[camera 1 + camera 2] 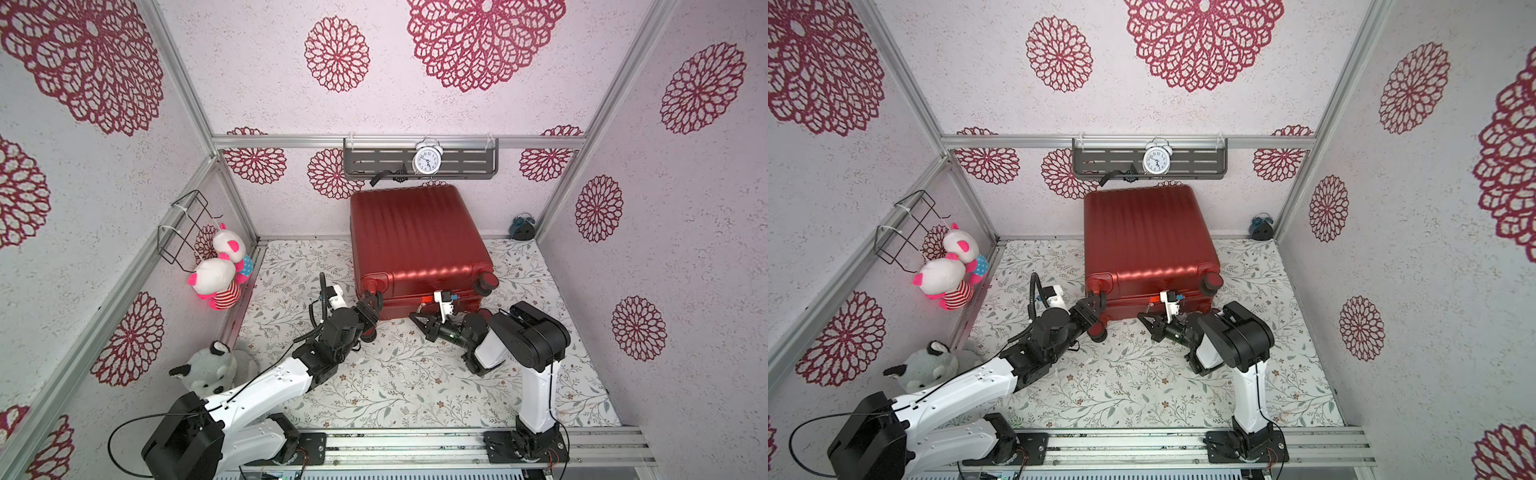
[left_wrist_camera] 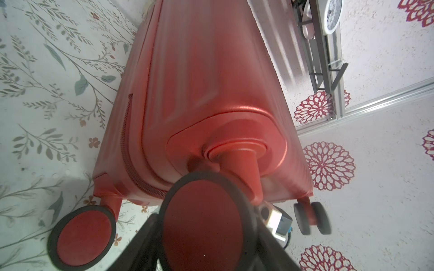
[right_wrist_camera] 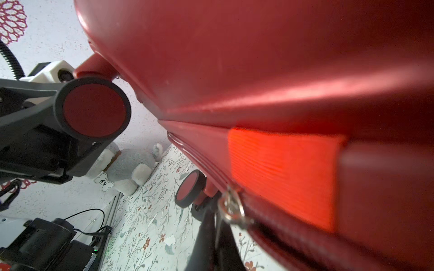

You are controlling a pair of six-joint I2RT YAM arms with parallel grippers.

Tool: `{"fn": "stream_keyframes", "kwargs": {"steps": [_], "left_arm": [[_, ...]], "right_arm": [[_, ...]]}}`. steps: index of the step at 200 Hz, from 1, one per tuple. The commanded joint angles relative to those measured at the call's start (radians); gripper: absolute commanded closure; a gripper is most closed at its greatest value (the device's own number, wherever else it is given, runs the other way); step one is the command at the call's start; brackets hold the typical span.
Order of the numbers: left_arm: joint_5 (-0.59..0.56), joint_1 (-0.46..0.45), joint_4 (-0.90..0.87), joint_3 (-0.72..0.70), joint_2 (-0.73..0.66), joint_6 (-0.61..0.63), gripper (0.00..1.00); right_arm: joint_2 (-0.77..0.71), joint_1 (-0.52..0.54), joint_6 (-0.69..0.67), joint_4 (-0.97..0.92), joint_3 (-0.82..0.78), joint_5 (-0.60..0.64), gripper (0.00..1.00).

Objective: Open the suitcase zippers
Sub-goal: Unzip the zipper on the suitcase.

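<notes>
Left gripper (image 1: 372, 300) is clamped on a red-and-black wheel (image 3: 94, 108) at the near left corner of the suitcase (image 1: 415, 237). Both wrist views show 1 black finger on each side of that wheel. Right gripper (image 1: 412, 316) has its jaws pressed together at the near face of the case, with the tips right at a small metal zipper pull (image 3: 231, 208). Whether the pull is pinched between them I cannot tell.

The suitcase lies flat on the floral mat (image 1: 395, 374), with its glossy ribbed shell facing up and its wheel end toward the arms. Its far end is near the back wall, under a grey shelf (image 1: 374, 166). The 2 shell halves are closed together. The zipper track (image 2: 128, 152) runs along the side seam and curves round the corner, and its teeth are meshed there. A bright orange ribbed tab (image 3: 281, 176) sits on the near face just beside the pull. A 2nd wheel (image 2: 82, 234) sits below the held one, near the mat, and another wheel (image 1: 486, 282) sticks out at the near right corner.

A white alarm clock (image 1: 427, 160) stands on the shelf, and a dark blue clock (image 1: 521, 226) stands at the mat's far right corner. 2 pink-and-white plush toys (image 1: 220, 270) hang by a black wire basket (image 1: 187, 228) on the left wall. A grey plush dog (image 1: 212, 365) sits beside the left arm.
</notes>
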Motion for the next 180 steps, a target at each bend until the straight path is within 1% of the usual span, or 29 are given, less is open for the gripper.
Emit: {"fn": "stream_keyframes", "kwargs": {"steps": [1,68,145,155,166,173,180], "left_arm": [[0.218,-0.083,-0.022,0.034,0.082,0.037,0.71],[0.21,-0.15,0.007,0.099,0.167,0.035,0.71],[0.209,-0.247,0.036,0.152,0.211,0.044,0.69],[0.215,-0.253,0.027,0.16,0.211,0.051,0.67],[0.213,-0.253,0.011,0.156,0.197,0.059,0.6],[0.204,-0.253,-0.001,0.145,0.18,0.063,0.55],[0.19,-0.252,-0.014,0.133,0.158,0.07,0.44]], "right_arm": [[0.014,0.105,-0.028,0.032,-0.019,-0.168,1.0],[0.008,0.169,-0.034,0.012,-0.015,-0.136,1.0],[-0.054,0.237,-0.064,-0.026,-0.087,-0.061,1.0],[-0.055,0.243,-0.064,-0.025,-0.096,-0.05,1.0],[-0.058,0.247,-0.066,-0.024,-0.109,-0.037,1.0],[-0.06,0.248,-0.064,-0.021,-0.117,-0.028,1.0],[-0.062,0.25,-0.063,-0.018,-0.125,-0.017,1.0]]}}
